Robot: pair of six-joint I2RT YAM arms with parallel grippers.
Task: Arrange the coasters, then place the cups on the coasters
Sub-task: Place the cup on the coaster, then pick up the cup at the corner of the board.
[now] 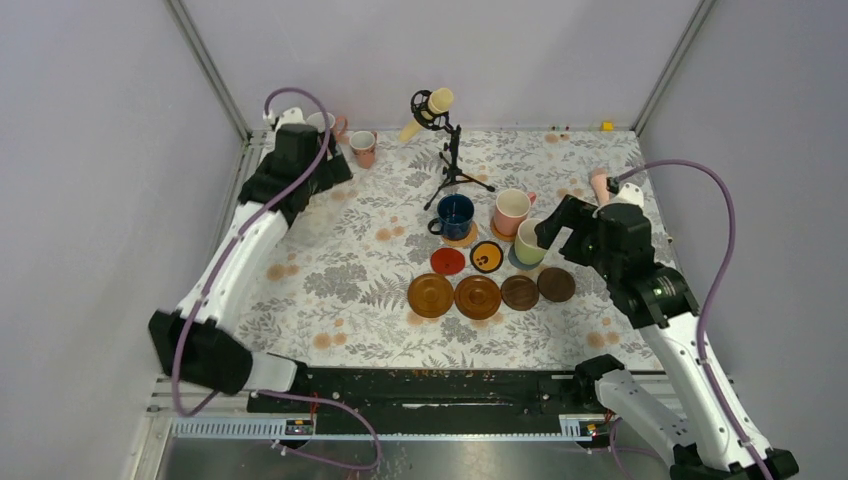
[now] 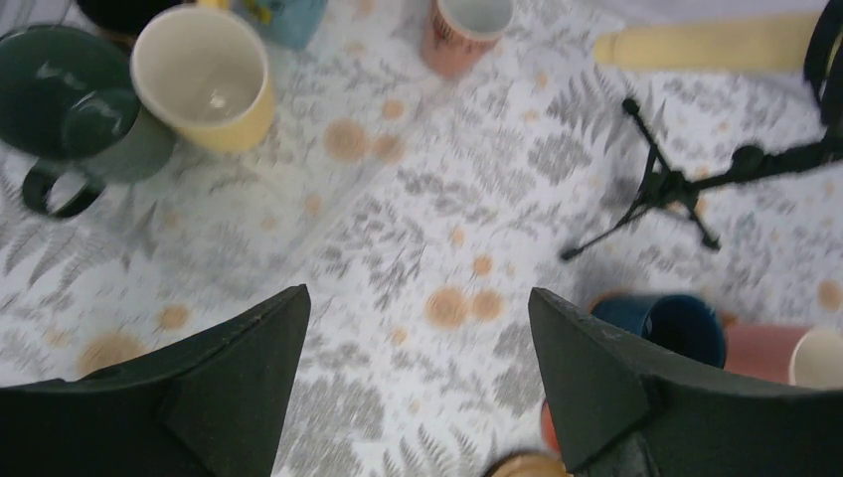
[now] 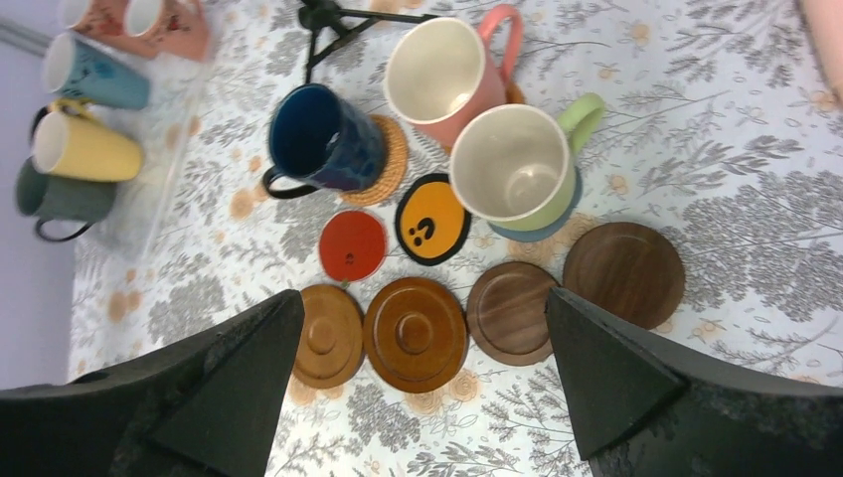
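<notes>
Fern-patterned cloth (image 1: 350, 270) covers the table, enclosed by pale lilac walls; four wooden coasters (image 1: 478, 296) are laid in a row near the centre; a red coaster (image 1: 448, 261) and a black-rimmed orange coaster (image 1: 487, 256) are set just behind that row. A navy mug (image 1: 455, 215) is seated on a cork coaster (image 3: 393, 154); a pink mug (image 1: 512, 212) is seated on a coaster largely hidden beneath it; a pale green mug (image 1: 530, 242) is seated on a grey-blue coaster (image 3: 542, 231); spare mugs (image 3: 84, 149) are grouped at the far left corner. The right gripper (image 3: 422, 303) is spread wide, grasping nothing, above and just right of the pale green mug; the left gripper (image 2: 418, 318) is likewise held open and empty near the spare mugs.
</notes>
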